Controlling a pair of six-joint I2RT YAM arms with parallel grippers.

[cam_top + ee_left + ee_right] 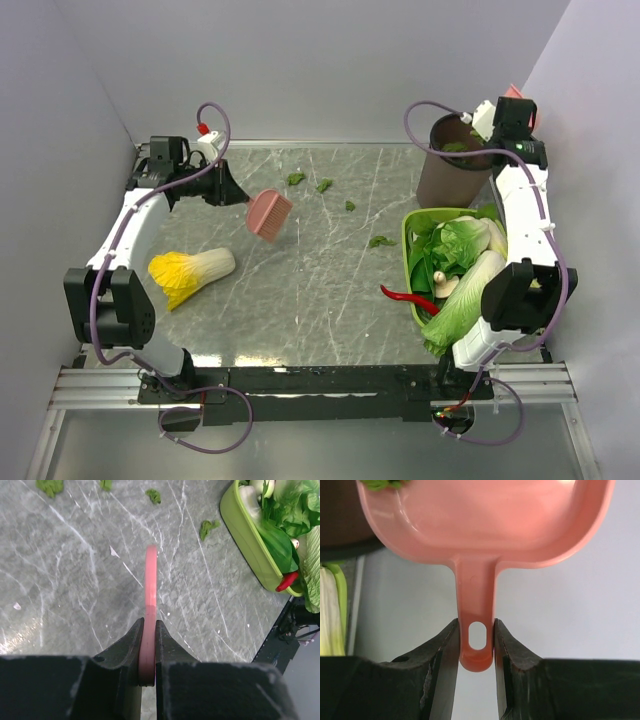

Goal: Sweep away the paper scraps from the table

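Several dark-green paper scraps lie on the far middle of the table: one, one, one and one. They also show in the left wrist view, for example one scrap. My left gripper is shut on a pink brush, left of the scraps; the wrist view shows the brush edge-on between the fingertips. My right gripper is shut on the pink dustpan's handle, holding the pan tilted over the brown bin. A green bit sits at the pan's lip.
A yellow-and-white cabbage lies at the left. A green basket of leafy vegetables stands at the right, with a red chili at its rim. Walls close in the left, back and right sides. A metal rail runs along the near edge.
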